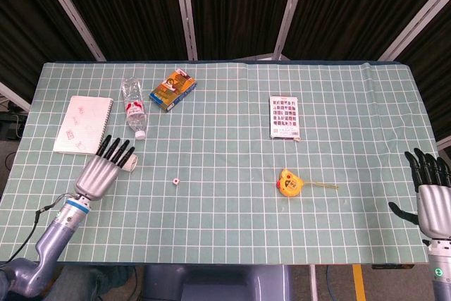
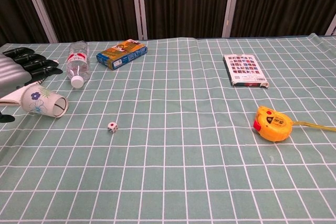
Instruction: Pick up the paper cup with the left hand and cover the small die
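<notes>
Right now your left hand (image 1: 103,171) is flat w/ fingers spread wide, holding nothing, hovering over the paper cup (image 2: 45,103), which lies on its side near the table's (image 1: 225,216) left edge, base facing the small die (image 1: 175,182). The die sits just right of the cup, apart from it, toward the front edge. Your right hand (image 1: 431,195) is at the front-right corner, fingers straight & apart, empty.

Black curtains (image 1: 232,8) (pale poles) behind table (image 1: 232,223).
</notes>
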Tool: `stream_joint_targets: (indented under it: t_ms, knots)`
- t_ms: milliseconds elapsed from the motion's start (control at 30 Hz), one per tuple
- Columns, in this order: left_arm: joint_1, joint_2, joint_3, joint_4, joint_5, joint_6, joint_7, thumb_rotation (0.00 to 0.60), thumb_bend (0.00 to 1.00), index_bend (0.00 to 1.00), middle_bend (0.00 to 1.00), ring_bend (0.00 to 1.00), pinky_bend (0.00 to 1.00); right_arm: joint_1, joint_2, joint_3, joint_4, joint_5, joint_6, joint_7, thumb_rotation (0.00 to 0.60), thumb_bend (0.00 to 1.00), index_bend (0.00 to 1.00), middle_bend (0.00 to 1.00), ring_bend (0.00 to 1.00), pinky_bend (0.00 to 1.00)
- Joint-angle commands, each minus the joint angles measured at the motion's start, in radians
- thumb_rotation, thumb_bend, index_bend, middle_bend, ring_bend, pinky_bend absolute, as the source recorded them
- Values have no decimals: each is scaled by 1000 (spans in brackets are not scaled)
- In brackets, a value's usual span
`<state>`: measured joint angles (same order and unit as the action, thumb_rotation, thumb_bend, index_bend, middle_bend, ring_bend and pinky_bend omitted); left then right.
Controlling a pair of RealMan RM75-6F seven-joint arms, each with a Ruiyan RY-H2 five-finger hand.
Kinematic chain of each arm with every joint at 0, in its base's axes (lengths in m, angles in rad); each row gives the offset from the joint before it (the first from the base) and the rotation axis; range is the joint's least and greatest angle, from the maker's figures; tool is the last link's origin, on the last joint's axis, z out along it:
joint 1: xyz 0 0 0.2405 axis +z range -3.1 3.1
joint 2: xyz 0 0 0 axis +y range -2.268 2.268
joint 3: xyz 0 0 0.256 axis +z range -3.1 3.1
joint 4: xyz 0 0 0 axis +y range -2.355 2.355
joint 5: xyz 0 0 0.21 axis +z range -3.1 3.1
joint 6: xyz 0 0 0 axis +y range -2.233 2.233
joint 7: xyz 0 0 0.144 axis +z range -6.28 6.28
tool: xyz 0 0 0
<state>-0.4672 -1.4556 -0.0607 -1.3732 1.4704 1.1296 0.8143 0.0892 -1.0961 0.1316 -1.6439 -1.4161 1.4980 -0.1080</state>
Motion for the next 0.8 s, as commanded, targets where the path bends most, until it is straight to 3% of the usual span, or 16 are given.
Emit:
stream_joint_targets:
  t_ms: [33,367,567,633,800]
  knots:
    - [-10,-129,-17,87,-30,49,142,600,0,15,0,0,1,0,1,1,1,1,-1,2,600,0,0,0,0,0]
    - [-34,-177,-10,160,-77,-14,155,600,0,52,4,0,77,4,2,6,10,19,-13,7,600,0,0,0,0,0]
    - [-44,-207,-6,197,-101,-32,170,600,0,129,83,55,135,8,0,7,16,25,-23,9,600,0,0,0,0,0]
    - [-47,-213,-4,210,-99,-31,162,600,0,174,144,106,173,8,0,8,17,27,-23,11,600,0,0,0,0,0]
    - [-48,-230,3,249,-69,3,105,600,0,459,474,410,426,8,2,7,17,26,-23,16,600,0,0,0,0,0]
